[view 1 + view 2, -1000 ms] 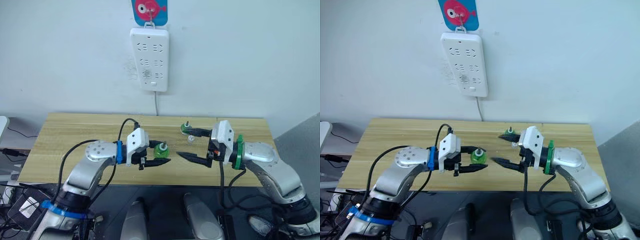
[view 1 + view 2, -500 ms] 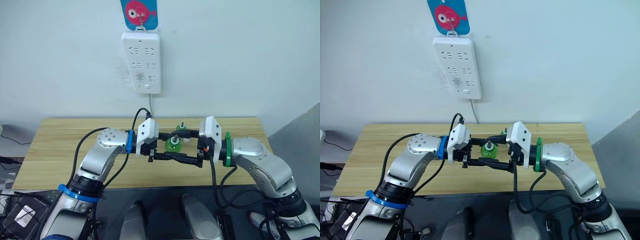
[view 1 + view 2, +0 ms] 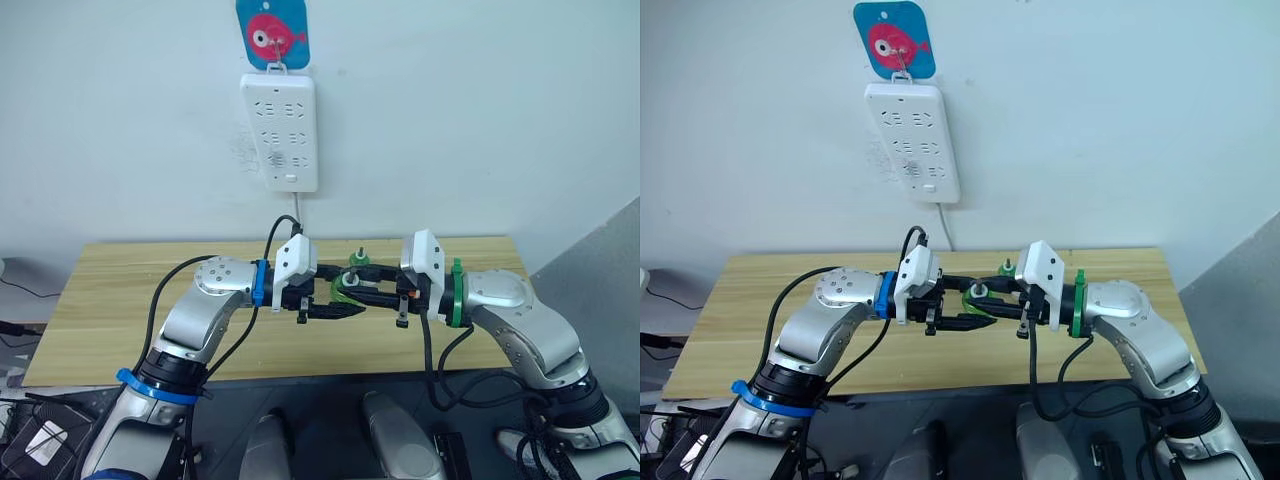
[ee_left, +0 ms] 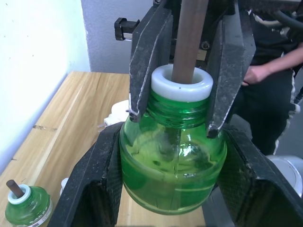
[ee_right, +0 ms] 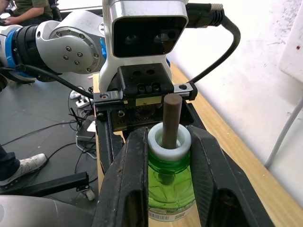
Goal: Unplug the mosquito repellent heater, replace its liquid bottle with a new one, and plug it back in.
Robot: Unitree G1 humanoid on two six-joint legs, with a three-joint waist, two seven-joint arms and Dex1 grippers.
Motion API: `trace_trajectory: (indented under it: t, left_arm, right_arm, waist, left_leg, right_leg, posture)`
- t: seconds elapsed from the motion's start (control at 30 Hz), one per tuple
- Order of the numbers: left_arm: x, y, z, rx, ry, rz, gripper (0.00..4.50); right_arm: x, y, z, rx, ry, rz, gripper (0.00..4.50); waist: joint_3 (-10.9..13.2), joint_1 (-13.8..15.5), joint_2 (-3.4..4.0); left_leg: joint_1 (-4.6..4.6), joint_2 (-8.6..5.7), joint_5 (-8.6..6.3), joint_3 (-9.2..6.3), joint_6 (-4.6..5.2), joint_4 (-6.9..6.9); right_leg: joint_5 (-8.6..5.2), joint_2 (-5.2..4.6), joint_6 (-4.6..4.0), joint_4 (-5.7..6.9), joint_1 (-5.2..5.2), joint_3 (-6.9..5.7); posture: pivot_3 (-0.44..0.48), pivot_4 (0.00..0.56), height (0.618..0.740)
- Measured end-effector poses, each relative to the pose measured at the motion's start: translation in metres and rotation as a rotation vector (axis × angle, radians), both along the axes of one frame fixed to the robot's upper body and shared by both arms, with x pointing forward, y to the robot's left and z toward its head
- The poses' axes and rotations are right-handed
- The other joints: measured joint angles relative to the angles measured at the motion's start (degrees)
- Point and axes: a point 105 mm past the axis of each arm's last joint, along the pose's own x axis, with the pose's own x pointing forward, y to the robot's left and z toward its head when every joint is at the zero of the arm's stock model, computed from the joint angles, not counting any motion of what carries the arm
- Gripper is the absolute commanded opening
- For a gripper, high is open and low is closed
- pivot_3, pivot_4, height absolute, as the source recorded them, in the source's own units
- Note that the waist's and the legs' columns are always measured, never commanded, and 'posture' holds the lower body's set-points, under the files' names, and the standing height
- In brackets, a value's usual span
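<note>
A green liquid bottle with a white collar and a brown wick hangs above the wooden table. My left gripper is shut on its round body. From the opposite side my right gripper clamps the neck, one finger on each side of the collar. A second green bottle stands on the table behind them. A white rounded piece lies on the table past the held bottle. It may be the mosquito repellent heater, and most of it is hidden.
A white power strip hangs on the wall under a red fish card, with nothing plugged in and its cord running down. A person stands beyond the table's end. A grey panel is at the right.
The two grippers came together from about a hand's width apart. My right gripper's fingers closed onto the neck of the bottle that my left gripper holds. The camera view shifted.
</note>
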Motion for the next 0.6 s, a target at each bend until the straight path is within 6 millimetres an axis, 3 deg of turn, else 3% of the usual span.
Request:
trace_trajectory:
  t: [0.17, 0.27, 0.43, 0.6]
  left_arm:
    - [0.006, 0.001, 0.001, -0.007, -0.031, 0.041, 3.96]
    - [0.006, 0.002, -0.002, -0.014, 0.019, 0.062, 3.99]
    - [0.001, 0.010, -0.020, -0.061, 0.257, 0.142, 3.99]
    - [-0.008, 0.003, -0.004, -0.245, 0.463, 0.209, 3.99]
  right_arm:
    - [0.001, -0.002, 0.003, 0.013, 0.001, -0.007, 0.80]
    - [0.004, -0.006, 0.007, 0.049, 0.044, -0.027, 0.80]
    - [0.010, -0.017, 0.022, 0.192, 0.167, -0.099, 0.80]
    - [0.015, -0.039, 0.021, 0.443, 0.464, -0.233, 0.80]
  waist:
    - [-0.07, -0.02, 0.00]
    - [-0.09, -0.06, 0.01]
    - [-0.10, -0.16, 0.02]
    - [-0.11, -0.03, 0.02]
  left_leg:
    - [0.00, 0.00, 0.00, -0.01, 0.00, 0.06]
    - [0.01, 0.00, 0.00, -0.01, 0.00, 0.09]
    - [0.03, 0.01, 0.00, -0.11, 0.00, 0.22]
    - [0.01, -0.01, -0.01, -0.14, 0.00, 0.54]
  right_leg:
    - [0.00, 0.00, 0.00, 0.03, 0.02, 0.00]
    - [0.01, 0.00, 0.00, 0.07, 0.03, 0.01]
    - [0.00, 0.04, 0.01, 0.39, 0.01, -0.03]
    - [-0.03, 0.04, 0.05, 0.69, 0.03, 0.00]
  posture:
    - [-0.267, 0.173, 0.740]
    - [-0.270, 0.175, 0.740]
    - [-0.274, 0.181, 0.740]
    - [-0.268, 0.191, 0.740]
